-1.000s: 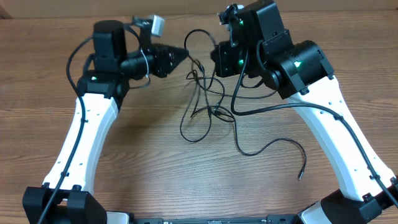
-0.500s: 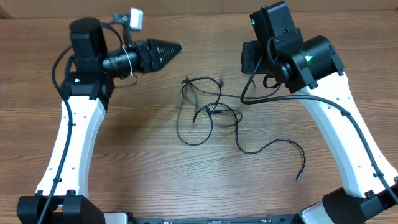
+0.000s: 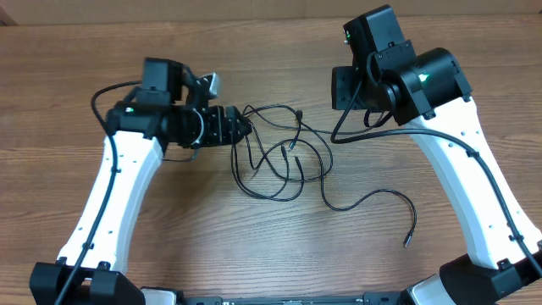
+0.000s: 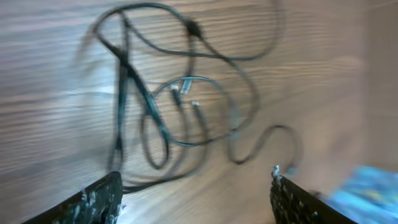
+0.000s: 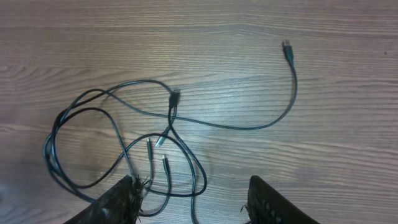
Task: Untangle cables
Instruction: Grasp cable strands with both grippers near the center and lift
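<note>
The cables lie as a loose tangle of thin black loops on the wooden table. One long strand trails out to a plug at the front right. My left gripper sits at the tangle's left edge, and in the left wrist view it is open and empty, with the blurred cables ahead of it. My right gripper hangs open above the tangle. Strands on the table run under its left finger. The long strand's plug lies far off.
The right arm's wrist hovers at the tangle's upper right, and its thick black cable loops beside the thin ones. A blurred blue patch shows at the right edge of the left wrist view.
Both grippers have opened and let go of the cables, which now lie spread on the table. The left arm swung away and came back to the tangle; the right arm drew back to the right.
</note>
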`<move>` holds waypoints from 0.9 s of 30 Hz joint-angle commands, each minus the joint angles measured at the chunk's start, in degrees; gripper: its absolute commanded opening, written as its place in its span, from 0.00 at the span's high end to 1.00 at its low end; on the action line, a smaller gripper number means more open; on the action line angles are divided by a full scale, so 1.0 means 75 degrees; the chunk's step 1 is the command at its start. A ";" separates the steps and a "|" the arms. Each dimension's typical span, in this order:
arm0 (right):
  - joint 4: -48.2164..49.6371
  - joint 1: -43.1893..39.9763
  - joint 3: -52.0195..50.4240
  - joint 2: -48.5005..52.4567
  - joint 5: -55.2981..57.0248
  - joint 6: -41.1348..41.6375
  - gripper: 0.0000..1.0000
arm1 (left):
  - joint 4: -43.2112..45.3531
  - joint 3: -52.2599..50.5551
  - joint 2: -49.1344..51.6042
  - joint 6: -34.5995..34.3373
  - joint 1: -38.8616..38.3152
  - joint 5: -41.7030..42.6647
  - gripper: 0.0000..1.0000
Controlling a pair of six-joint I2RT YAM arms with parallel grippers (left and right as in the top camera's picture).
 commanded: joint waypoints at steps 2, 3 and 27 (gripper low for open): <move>0.0067 -0.0017 0.0032 -0.0052 -0.0090 -0.0108 0.47 | 0.0169 -0.0312 -0.0128 0.0268 -0.0338 -0.1877 0.24; 0.0067 -0.0017 0.0032 -0.0052 -0.0090 -0.0108 0.47 | 0.0236 -0.0408 -0.0125 0.0189 -0.0388 -0.1996 0.25; 0.0085 -0.0015 0.0032 -0.0020 -0.0740 -0.0119 0.41 | 0.2136 -0.2162 0.0198 -0.0184 -0.0510 -0.2250 0.38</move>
